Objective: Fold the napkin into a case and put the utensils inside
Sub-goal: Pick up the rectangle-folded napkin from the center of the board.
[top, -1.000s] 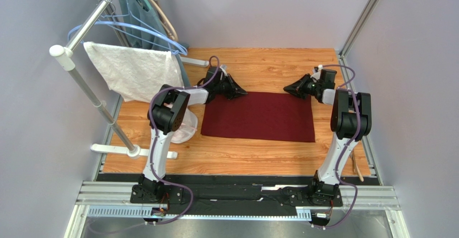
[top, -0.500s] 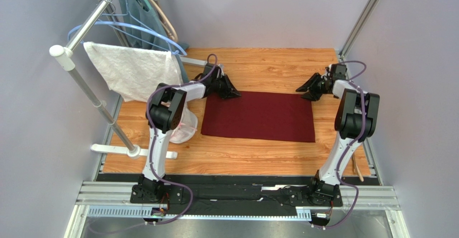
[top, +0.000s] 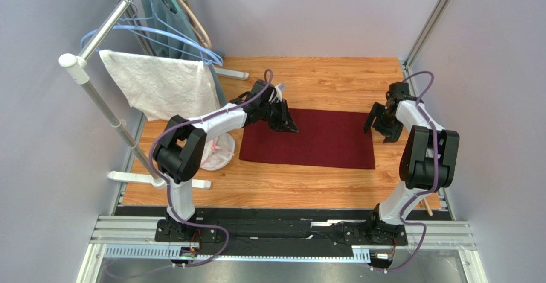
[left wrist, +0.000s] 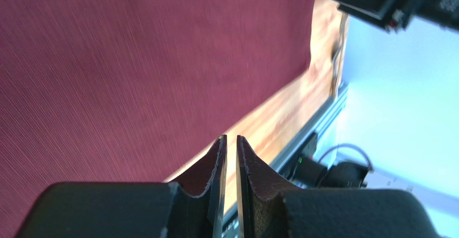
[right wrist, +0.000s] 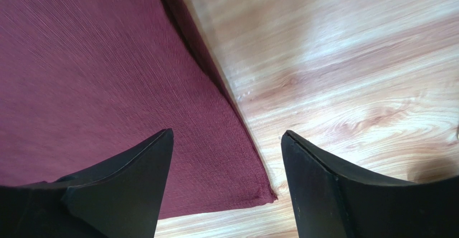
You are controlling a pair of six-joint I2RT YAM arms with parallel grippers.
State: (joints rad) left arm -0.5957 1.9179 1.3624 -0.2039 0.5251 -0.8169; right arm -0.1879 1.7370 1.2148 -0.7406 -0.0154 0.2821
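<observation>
Maroon napkin (top: 307, 139) lies flat on wooden table (top: 288, 190), right gripper (right wrist: 226, 135) agape.

On counter (top: 320, 190), centre: napkin (top: 307, 139), flat. L end effector (top: 290, 125) over its far-L corner; R end effector (top: 379, 128) over its R edge, twd far corner. Rack (top: 118, 127) stands far L w/ towel (top: 160, 88) hung on it, behind & L of napkin.
</observation>
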